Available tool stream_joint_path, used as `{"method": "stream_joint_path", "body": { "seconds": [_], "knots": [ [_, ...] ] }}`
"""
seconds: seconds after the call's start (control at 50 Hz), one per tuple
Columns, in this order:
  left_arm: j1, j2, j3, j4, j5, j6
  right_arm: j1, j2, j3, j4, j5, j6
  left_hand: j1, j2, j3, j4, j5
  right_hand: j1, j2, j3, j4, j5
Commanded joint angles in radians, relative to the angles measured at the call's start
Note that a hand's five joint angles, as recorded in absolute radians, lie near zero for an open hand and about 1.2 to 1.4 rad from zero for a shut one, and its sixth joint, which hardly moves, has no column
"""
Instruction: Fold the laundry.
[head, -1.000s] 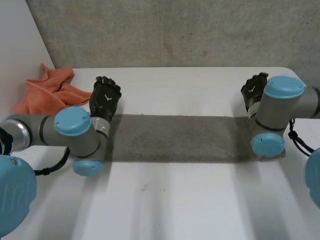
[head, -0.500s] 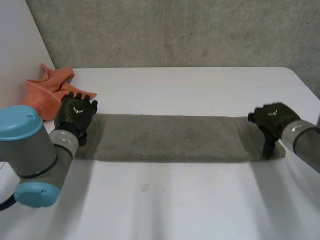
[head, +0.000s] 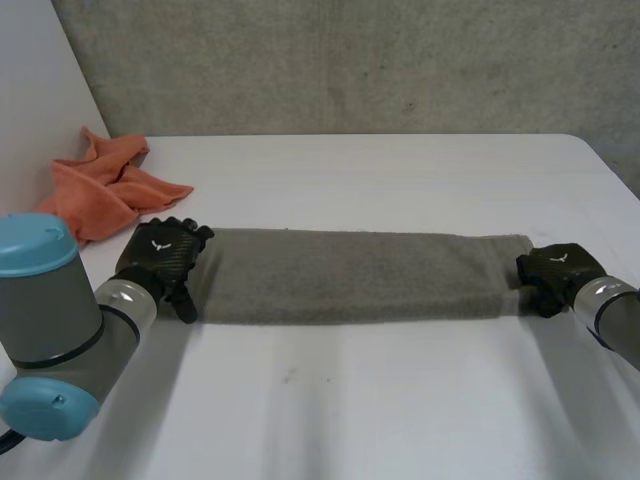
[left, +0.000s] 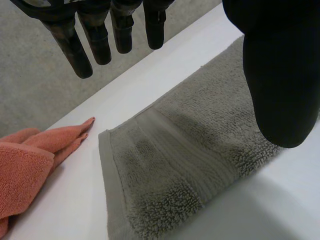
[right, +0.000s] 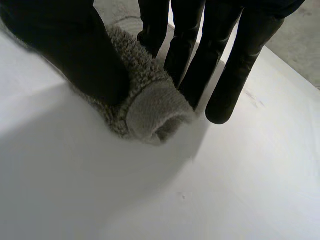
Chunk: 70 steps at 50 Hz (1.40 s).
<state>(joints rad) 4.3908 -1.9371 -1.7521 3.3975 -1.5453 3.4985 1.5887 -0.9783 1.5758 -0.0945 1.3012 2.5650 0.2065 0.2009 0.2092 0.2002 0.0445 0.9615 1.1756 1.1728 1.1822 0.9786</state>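
On my white table (head: 350, 400), a crumpled orange cloth (head: 100, 190) lies far left. My left hand (head: 163, 255), a white emblem (head: 157, 244) on its back, hangs spread wide over the left end of the long grey terry towel (head: 360, 275); my right hand (head: 557, 270) pinches its bunched right end. A grey concrete wall (head: 350, 60) stands behind.

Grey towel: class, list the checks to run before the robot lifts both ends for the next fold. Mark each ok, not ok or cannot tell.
1. Right hand pinches one end of the grey towel: ok.
2. Left hand grips the other end: not ok, its fingers are straight above it.
3. Towel lies flat between the hands: ok.
4. Pinched end is smooth: not ok, it is bunched.
5. Orange cloth lies off the towel: ok.
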Motion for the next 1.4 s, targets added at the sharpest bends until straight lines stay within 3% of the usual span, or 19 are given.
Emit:
{"method": "stream_joint_path", "body": {
  "seconds": [0.02, 0.1, 0.2, 0.32, 0.46, 0.58, 0.76, 0.78, 0.8, 0.82, 0.86, 0.94, 1.02, 1.18, 1.24, 1.28, 1.32, 1.34, 1.4],
  "knots": [
    [0.001, 0.027, -0.012, -0.001, 0.001, 0.002, -0.084, -0.028, 0.007, -0.018, 0.079, -0.005, -0.031, -0.026, -0.034, -0.025, -0.044, 0.435, 0.221, 0.223, 0.214, 0.243],
    [0.001, 0.055, -0.014, -0.001, -0.001, 0.002, -0.15, -0.108, 0.006, -0.013, 0.082, -0.038, -0.031, -0.026, -0.034, -0.025, -0.044, 0.435, 0.221, 0.223, 0.214, 0.243],
    [0.002, 0.092, -0.017, -0.003, -0.003, -0.006, -0.246, -0.178, -0.003, -0.008, 0.092, -0.236, -0.031, -0.026, -0.034, -0.025, -0.044, 0.435, 0.221, 0.223, 0.214, 0.243],
    [0.004, 0.121, -0.03, -0.004, -0.004, -0.009, -0.23, -0.181, -0.036, -0.033, 0.093, -0.433, -0.032, -0.026, -0.035, -0.026, -0.045, 0.435, 0.221, 0.223, 0.214, 0.243],
    [0.002, 0.13, -0.029, -0.001, -0.009, -0.009, 0.13, -0.186, -0.085, -0.125, 0.049, -0.437, -0.032, -0.026, -0.035, -0.026, -0.045, 0.435, 0.221, 0.223, 0.214, 0.243],
    [-0.002, 0.139, -0.02, 0.0, -0.007, -0.009, 0.48, -0.177, -0.083, -0.197, -0.127, -0.437, -0.032, -0.026, -0.035, -0.026, -0.045, 0.435, 0.221, 0.223, 0.214, 0.243],
    [-0.022, 0.113, 0.012, 0.011, -0.006, -0.003, 0.656, 0.015, -0.138, -0.208, -0.206, -0.43, -0.032, -0.026, -0.035, -0.026, -0.045, 0.435, 0.221, 0.223, 0.214, 0.243],
    [-0.027, 0.106, 0.017, 0.011, -0.006, -0.001, 0.657, 0.024, -0.145, -0.208, -0.201, -0.422, -0.032, -0.026, -0.035, -0.026, -0.045, 0.404, 0.19, 0.193, 0.183, 0.212],
    [-0.033, 0.095, 0.025, 0.011, -0.006, 0.0, 0.657, 0.035, -0.151, -0.208, -0.195, -0.41, -0.032, -0.026, -0.035, -0.026, -0.045, 0.171, -0.043, -0.04, -0.05, -0.021],
    [-0.042, 0.084, 0.034, 0.011, -0.006, 0.002, 0.656, 0.042, -0.163, -0.203, -0.185, -0.372, -0.032, -0.026, -0.035, -0.026, -0.045, -0.305, -0.519, -0.516, -0.526, -0.497],
    [-0.073, 0.046, 0.071, 0.011, -0.007, 0.002, 0.648, 0.043, -0.168, -0.197, -0.16, -0.303, -0.032, -0.026, -0.035, -0.026, -0.045, -0.787, -1.001, -0.998, -1.008, -0.979],
    [-0.126, -0.016, 0.131, 0.011, -0.007, 0.002, 0.63, -0.002, -0.165, -0.162, -0.022, -0.024, -0.032, -0.026, -0.035, -0.026, -0.045, -0.787, -1.001, -0.998, -1.008, -0.979],
    [-0.178, -0.065, 0.195, 0.011, -0.006, -0.003, 0.512, -0.083, -0.113, -0.073, 0.035, 0.165, -0.032, -0.026, -0.035, -0.026, -0.045, -0.787, -1.001, -0.998, -1.008, -0.979],
    [-0.3, -0.218, 0.336, 0.011, -0.007, 0.004, 0.34, -0.149, 0.056, 0.053, 0.012, 0.224, -0.032, -0.026, -0.035, -0.026, -0.045, -0.787, -1.001, -0.998, -1.008, -0.979],
    [-0.306, -0.263, 0.375, 0.006, -0.018, 0.008, 0.301, -0.148, 0.111, 0.05, 0.02, 0.189, -0.028, -0.023, -0.031, -0.022, -0.041, -0.592, -0.807, -0.804, -0.813, -0.784],
    [-0.306, -0.281, 0.382, -0.001, -0.036, 0.017, 0.272, -0.145, 0.145, 0.038, 0.032, 0.137, -0.028, -0.023, -0.031, -0.022, -0.041, -0.302, -0.516, -0.513, -0.523, -0.494],
    [-0.306, -0.287, 0.379, -0.004, -0.052, 0.033, 0.254, -0.145, 0.165, 0.018, 0.038, 0.097, -0.028, -0.023, -0.031, -0.022, -0.041, 0.073, -0.142, -0.139, -0.148, -0.119],
    [-0.309, -0.286, 0.375, -0.013, -0.067, 0.051, 0.234, -0.149, 0.182, -0.016, 0.055, 0.065, -0.028, -0.023, -0.031, -0.022, -0.041, 0.431, 0.217, 0.22, 0.21, 0.24],
    [-0.313, -0.284, 0.358, -0.024, -0.084, 0.076, 0.215, -0.155, 0.199, -0.097, 0.119, 0.005, -0.028, -0.023, -0.031, -0.022, -0.041, 0.435, 0.221, 0.223, 0.214, 0.243]
  ]
}}
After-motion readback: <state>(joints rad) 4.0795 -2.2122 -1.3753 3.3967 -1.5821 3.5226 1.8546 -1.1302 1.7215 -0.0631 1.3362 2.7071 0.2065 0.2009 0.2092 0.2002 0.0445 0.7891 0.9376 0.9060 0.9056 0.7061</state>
